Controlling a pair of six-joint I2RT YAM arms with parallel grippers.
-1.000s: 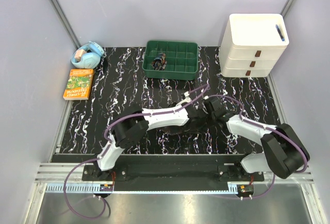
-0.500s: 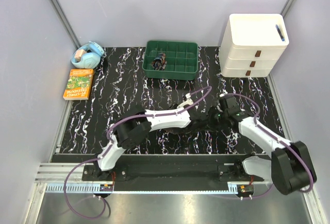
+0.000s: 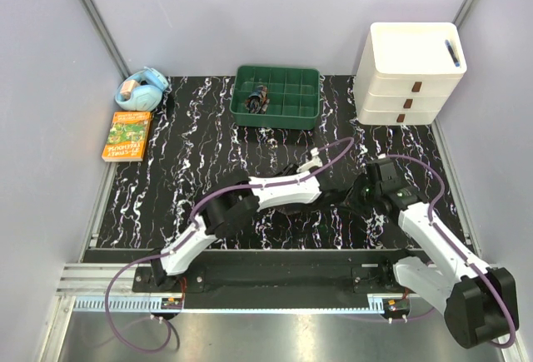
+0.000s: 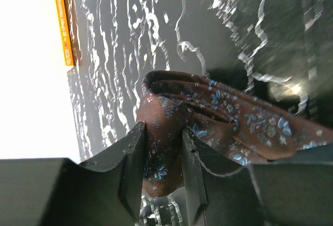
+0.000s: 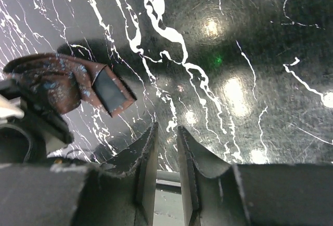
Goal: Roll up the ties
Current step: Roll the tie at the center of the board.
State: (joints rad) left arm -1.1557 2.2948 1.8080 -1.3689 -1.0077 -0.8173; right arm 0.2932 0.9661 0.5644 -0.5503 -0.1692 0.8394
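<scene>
Left wrist view shows my left gripper (image 4: 162,156) clamping the half-rolled tie (image 4: 218,127) mid-table (its tail loose), right gripper (image 5: 166,156) nearly closed and empty; another roll (image 3: 257,99) lies in the far tray (image 3: 304,112).

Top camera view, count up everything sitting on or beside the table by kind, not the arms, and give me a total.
Ties: 2, one in the left gripper as tie, one rolled in the green tray
Green compartment tray: 1
White drawer unit: 1
Orange book: 1
Blue headphones: 1
Total: 6
</scene>
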